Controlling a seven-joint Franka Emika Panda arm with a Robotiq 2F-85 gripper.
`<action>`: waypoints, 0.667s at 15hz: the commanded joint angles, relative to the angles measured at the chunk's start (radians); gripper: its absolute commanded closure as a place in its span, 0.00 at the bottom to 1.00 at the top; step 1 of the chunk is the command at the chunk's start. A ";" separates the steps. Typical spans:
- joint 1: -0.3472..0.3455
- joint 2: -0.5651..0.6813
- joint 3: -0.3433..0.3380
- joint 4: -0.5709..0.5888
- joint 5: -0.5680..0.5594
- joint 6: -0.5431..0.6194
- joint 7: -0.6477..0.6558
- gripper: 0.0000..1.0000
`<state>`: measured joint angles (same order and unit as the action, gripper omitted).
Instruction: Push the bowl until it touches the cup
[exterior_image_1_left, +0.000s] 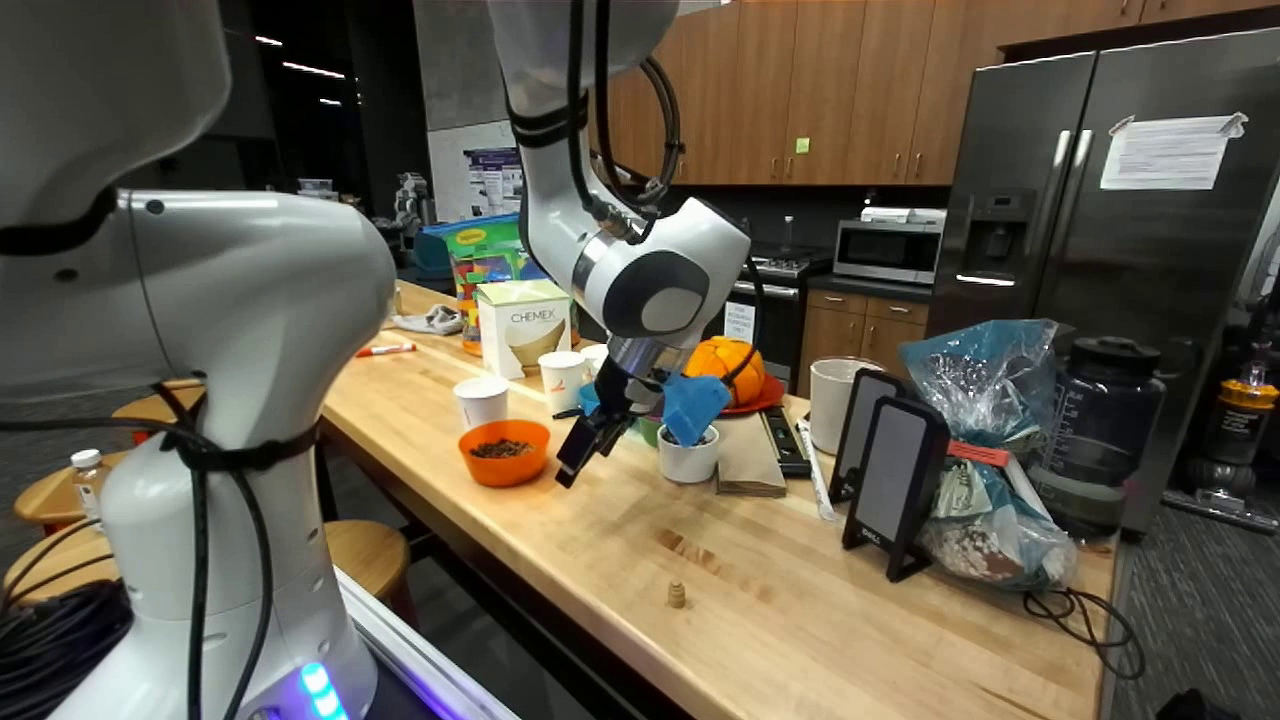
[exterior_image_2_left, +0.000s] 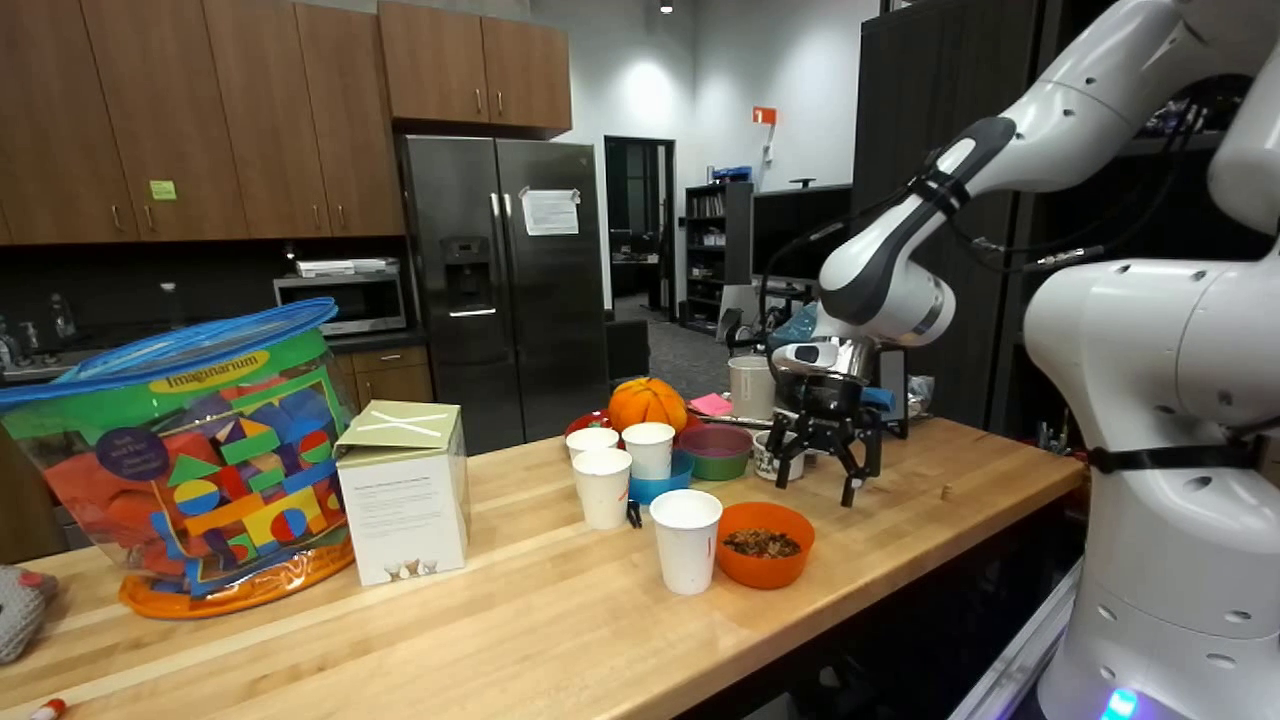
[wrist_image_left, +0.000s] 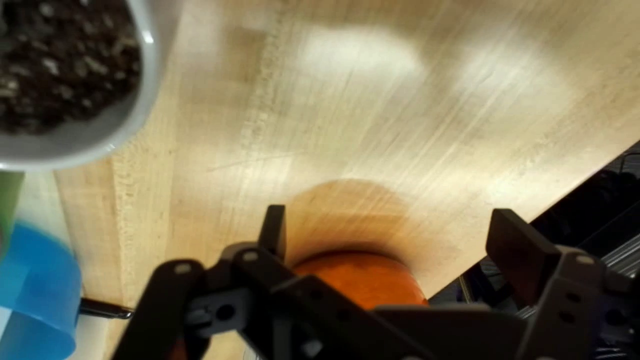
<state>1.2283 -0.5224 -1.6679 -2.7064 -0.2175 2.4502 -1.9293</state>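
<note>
The orange bowl (exterior_image_1_left: 505, 462) holds brown bits and stands near the table's edge, also in an exterior view (exterior_image_2_left: 765, 568). The white cup (exterior_image_2_left: 687, 545) stands upright beside it and also shows behind the bowl (exterior_image_1_left: 482, 402). Bowl and cup look very close; I cannot tell whether they touch. My gripper (exterior_image_2_left: 816, 488) is open and empty, above the table on the bowl's side away from the cup. In the wrist view the bowl (wrist_image_left: 367, 280) shows partly between the spread fingers (wrist_image_left: 389, 218), the rest hidden behind the gripper. The cup is not identifiable there.
A white pot of soil (wrist_image_left: 145, 100) stands near the gripper, with a blue bowl (wrist_image_left: 40, 290) beyond. Several other white cups (exterior_image_2_left: 603, 488) stand behind the cup. A Chemex box (exterior_image_2_left: 405, 500) and a small wooden piece (exterior_image_1_left: 677, 596) are on the table.
</note>
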 joint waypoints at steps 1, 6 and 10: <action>-0.098 0.096 0.098 -0.032 -0.008 0.007 0.030 0.00; -0.266 0.170 0.229 -0.056 -0.003 0.009 0.015 0.00; -0.444 0.221 0.363 -0.071 0.001 0.032 -0.004 0.00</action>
<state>0.9116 -0.3603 -1.4072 -2.7613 -0.2175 2.4519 -1.9172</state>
